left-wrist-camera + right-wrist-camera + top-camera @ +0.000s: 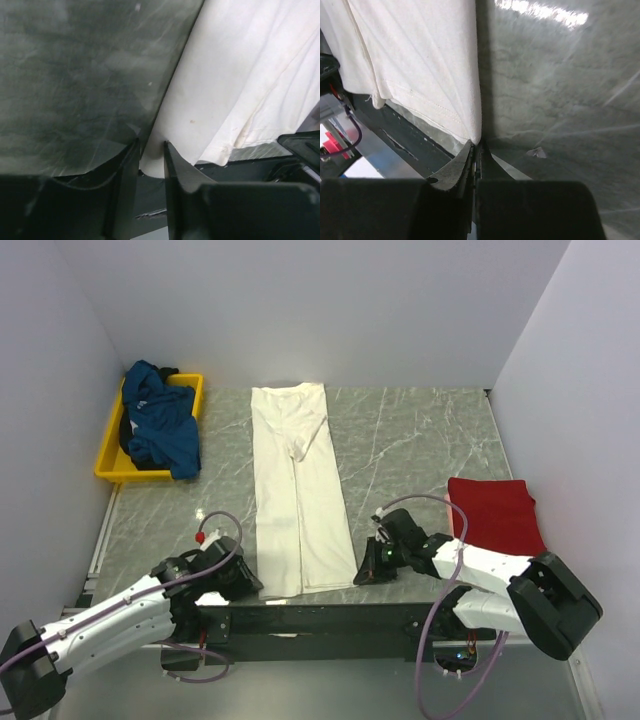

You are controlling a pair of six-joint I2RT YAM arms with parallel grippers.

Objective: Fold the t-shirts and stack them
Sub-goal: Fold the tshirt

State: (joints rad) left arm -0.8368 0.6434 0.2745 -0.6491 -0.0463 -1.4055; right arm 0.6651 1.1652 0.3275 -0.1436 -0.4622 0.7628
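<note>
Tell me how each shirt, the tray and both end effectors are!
cream-white t-shirt: folded into a long strip, lying flat.
teal-blue t-shirt: crumpled in the yellow tray.
red t-shirt: folded, lying flat.
yellow tray: holds that shirt.
left end effector: closing on the cream-white t-shirt's corner.
right end effector: shut on its other near corner.

No text, label, brand, number or sign can be read in any view. Long cream-white cloth t-shirt point(298, 490): plain, no print or tag legible. Folded red cloth t-shirt point(495, 515), crumpled dark teal-blue cloth t-shirt point(165, 425) and yellow plastic tray point(120, 476): no legible markings.
</note>
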